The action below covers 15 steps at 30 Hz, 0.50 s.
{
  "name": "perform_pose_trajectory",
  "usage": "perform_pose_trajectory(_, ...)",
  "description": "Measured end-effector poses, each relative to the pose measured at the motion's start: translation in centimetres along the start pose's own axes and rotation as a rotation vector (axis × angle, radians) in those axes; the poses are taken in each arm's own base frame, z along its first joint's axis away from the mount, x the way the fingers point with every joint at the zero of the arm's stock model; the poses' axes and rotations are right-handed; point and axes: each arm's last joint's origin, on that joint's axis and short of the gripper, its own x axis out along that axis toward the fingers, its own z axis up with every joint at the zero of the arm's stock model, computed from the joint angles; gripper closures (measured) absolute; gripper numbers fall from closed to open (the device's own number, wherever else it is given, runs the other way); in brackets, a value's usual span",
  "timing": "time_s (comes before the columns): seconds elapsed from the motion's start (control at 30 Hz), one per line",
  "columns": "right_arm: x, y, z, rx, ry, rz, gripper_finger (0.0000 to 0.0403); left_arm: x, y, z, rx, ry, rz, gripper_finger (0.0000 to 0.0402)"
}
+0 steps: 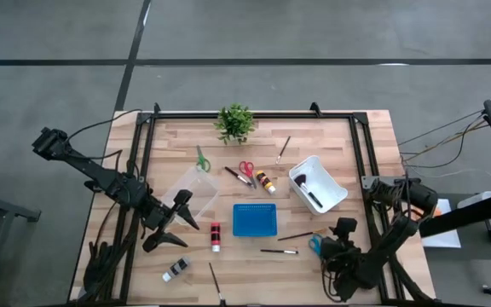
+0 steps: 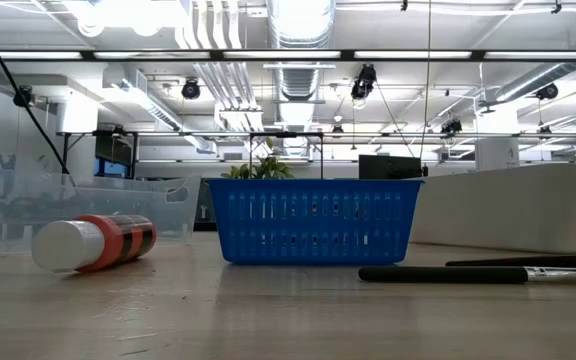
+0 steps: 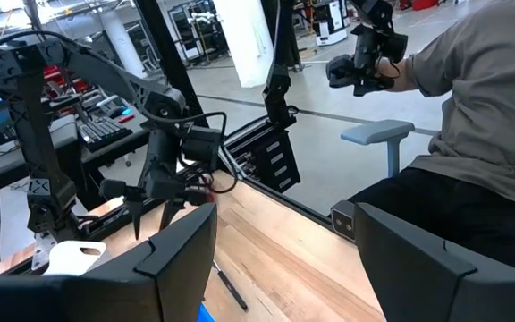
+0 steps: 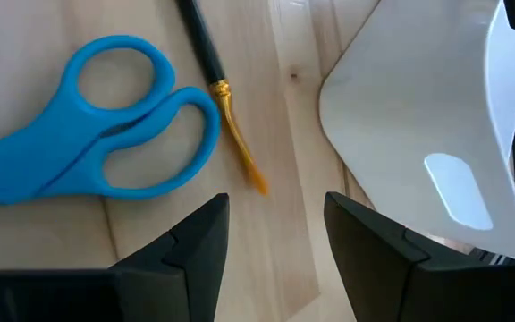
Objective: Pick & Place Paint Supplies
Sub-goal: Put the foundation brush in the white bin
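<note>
My right gripper (image 1: pixel 329 246) hangs open just over the near right of the table. Blue-handled scissors (image 4: pixel 97 125) and a thin brush (image 4: pixel 217 80) lie flat on the wood right before its fingers. My left gripper (image 1: pixel 177 222) is open and empty above the near left, beside a red bottle (image 1: pixel 216 236) lying on its side. A black-and-white bottle (image 1: pixel 176 269), an orange bottle (image 1: pixel 266 182), green scissors (image 1: pixel 202 159), red scissors (image 1: pixel 246 169) and several brushes (image 1: pixel 278 251) lie about the table.
A blue basket (image 1: pixel 256 219) stands mid-table, a white bin (image 1: pixel 317 182) holding a brush to its far right, a clear container (image 1: pixel 190 188) to its left. A potted plant (image 1: pixel 235 122) stands at the far edge. A person (image 3: pixel 472 134) sits beyond the table.
</note>
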Motion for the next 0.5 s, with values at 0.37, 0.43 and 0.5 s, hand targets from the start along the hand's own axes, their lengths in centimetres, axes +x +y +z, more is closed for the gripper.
perform_pose_trajectory(0.37,1.2,-1.2,-0.4,0.047,-0.048,0.129,0.0219,0.0,0.0,0.1,0.004,-0.010,0.003,0.0132)
perform_pose_trajectory(0.43,1.6,-1.4,-0.5,0.042,-0.042,0.115,0.0219,0.0,0.0,0.1,0.004,-0.010,0.004,0.0132)
perform_pose_trajectory(0.5,1.7,-1.5,-0.6,0.032,-0.038,0.112,0.0219,0.0,0.0,0.1,0.004,-0.009,0.003,0.0132)
